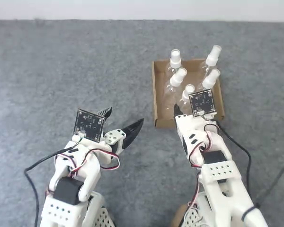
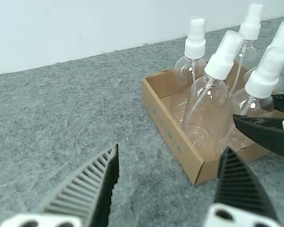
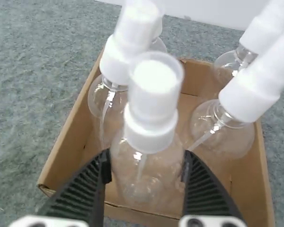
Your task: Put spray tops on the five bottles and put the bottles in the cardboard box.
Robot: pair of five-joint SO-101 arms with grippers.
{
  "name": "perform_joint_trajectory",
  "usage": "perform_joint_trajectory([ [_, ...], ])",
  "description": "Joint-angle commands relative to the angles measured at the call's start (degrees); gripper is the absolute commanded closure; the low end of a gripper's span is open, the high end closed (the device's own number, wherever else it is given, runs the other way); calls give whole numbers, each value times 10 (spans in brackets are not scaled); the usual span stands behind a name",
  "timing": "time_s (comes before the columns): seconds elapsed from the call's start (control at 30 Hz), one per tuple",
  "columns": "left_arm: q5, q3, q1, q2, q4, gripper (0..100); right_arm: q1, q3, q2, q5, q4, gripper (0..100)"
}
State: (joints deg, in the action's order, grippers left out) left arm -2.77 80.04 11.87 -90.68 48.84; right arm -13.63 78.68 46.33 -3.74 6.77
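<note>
A cardboard box point(image 1: 155, 90) lies at the right middle of the table with several clear bottles standing in it, each with a white spray top. The nearest bottle point(image 1: 188, 91) point(image 3: 149, 137) stands upright at the box's near end. My right gripper point(image 1: 187, 109) point(image 3: 145, 156) is opening slightly at its body, one black finger to each side. My left gripper point(image 1: 124, 117) point(image 2: 170, 150) hovers open and holds nothing over the carpet, left of the box's point(image 2: 173, 132) near corner. The right gripper's fingers point(image 2: 265, 132) also appear in the left wrist view beside a bottle point(image 2: 206, 109).
Grey carpet covers the table, with a white wall along the far edge. Other bottles point(image 1: 175, 59) point(image 1: 213, 56) crowd the box's far end and stand close around the nearest one. Black cables trail from both arm bases near the front.
</note>
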Motion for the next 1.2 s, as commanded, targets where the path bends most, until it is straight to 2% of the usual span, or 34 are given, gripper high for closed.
perform_joint_trajectory([
  [0.0, -2, -2, 0, 4, -13, 688, 2, -33, -2, 11, 3, 836],
  [0.4, -1, -2, 0, 4, -13, 688, 0, -39, -2, -10, 3, 830],
  [0.6, 0, -2, 0, 4, -13, 688, 0, -38, -2, -12, 4, 719],
  [1.07, 0, -2, 0, 4, -13, 688, 0, -41, 7, -13, 4, 717],
  [1.17, 0, -2, 0, 4, -13, 688, 0, -48, 39, -13, 32, 717],
])
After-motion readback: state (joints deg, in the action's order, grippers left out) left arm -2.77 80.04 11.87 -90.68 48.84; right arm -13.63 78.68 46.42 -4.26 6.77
